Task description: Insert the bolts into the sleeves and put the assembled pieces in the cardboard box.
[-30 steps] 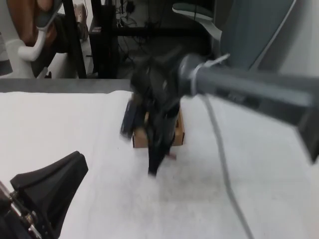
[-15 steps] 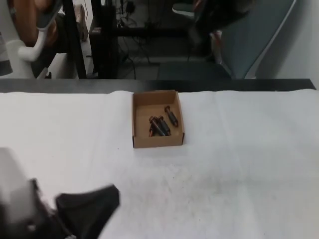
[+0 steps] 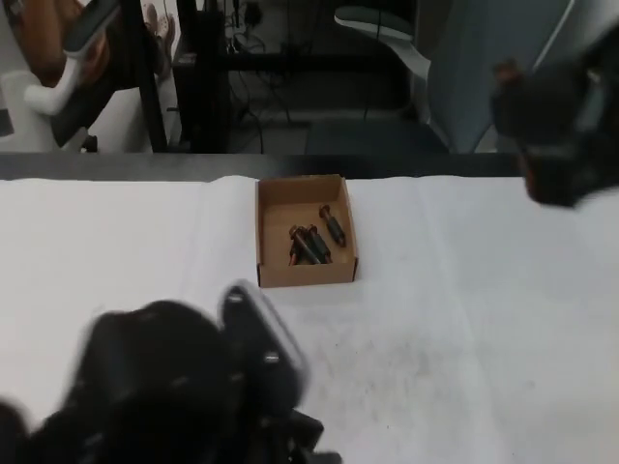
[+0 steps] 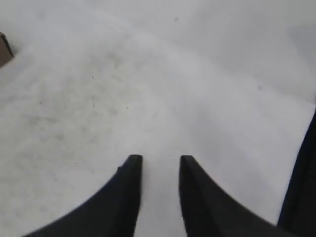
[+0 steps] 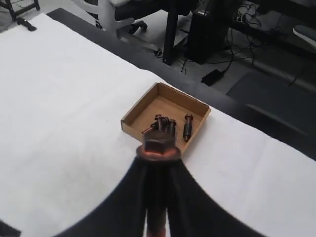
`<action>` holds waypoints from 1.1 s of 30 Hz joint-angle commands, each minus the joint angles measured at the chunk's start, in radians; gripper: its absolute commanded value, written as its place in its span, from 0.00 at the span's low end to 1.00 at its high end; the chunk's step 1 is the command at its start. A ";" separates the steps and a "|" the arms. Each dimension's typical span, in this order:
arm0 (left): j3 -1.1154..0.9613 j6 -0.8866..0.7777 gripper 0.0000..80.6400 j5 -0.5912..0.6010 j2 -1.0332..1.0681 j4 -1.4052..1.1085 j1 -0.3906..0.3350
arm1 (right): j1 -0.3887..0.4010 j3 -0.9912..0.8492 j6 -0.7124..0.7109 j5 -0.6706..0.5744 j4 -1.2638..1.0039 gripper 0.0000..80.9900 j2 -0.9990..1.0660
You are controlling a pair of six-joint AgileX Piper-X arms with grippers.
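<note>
No print, label, number or sign can be read anywhere. The box shows plain brown walls with no legible marking.

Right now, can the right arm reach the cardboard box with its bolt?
Likely yes: nothing lies between the right gripper, shut on the bolt, and the open cardboard box; the left arm is clear.
</note>
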 commanded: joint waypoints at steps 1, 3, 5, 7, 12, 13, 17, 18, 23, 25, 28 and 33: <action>-0.079 0.049 0.62 0.013 0.124 0.071 0.017 | 0.004 0.062 0.044 -0.003 -0.015 0.01 -0.082; -0.129 0.087 0.65 0.043 0.203 0.140 0.047 | 0.004 0.085 0.060 -0.003 -0.011 0.01 -0.122; -0.186 0.123 0.65 0.104 0.285 0.206 0.094 | 0.004 0.096 0.068 -0.003 0.002 0.01 -0.140; -0.238 0.173 0.65 0.126 0.357 0.259 0.135 | 0.004 0.097 0.067 -0.003 0.017 0.01 -0.148; -0.334 0.270 0.65 0.131 0.469 0.344 0.184 | 0.004 0.099 0.056 -0.022 0.037 0.01 -0.143; -0.343 0.281 0.65 0.136 0.481 0.345 0.184 | 0.004 0.098 0.055 -0.029 0.037 0.01 -0.139; -0.364 0.303 0.65 0.141 0.527 0.349 0.175 | 0.004 0.098 0.055 -0.049 0.032 0.01 -0.122; -0.369 0.311 0.65 0.141 0.536 0.355 0.172 | 0.004 0.098 0.055 -0.049 0.030 0.01 -0.117; -0.381 0.324 0.65 0.144 0.583 0.399 0.153 | 0.004 0.098 0.035 -0.069 0.021 0.01 -0.098; -0.380 0.323 0.65 0.144 0.606 0.397 0.144 | 0.004 0.098 0.034 -0.078 0.021 0.01 -0.095; -0.383 0.323 0.65 0.137 0.641 0.394 0.135 | 0.004 0.098 0.034 -0.078 0.021 0.01 -0.094; -0.405 0.332 0.56 0.137 0.694 0.385 0.132 | 0.004 0.098 0.032 -0.078 0.021 0.01 -0.095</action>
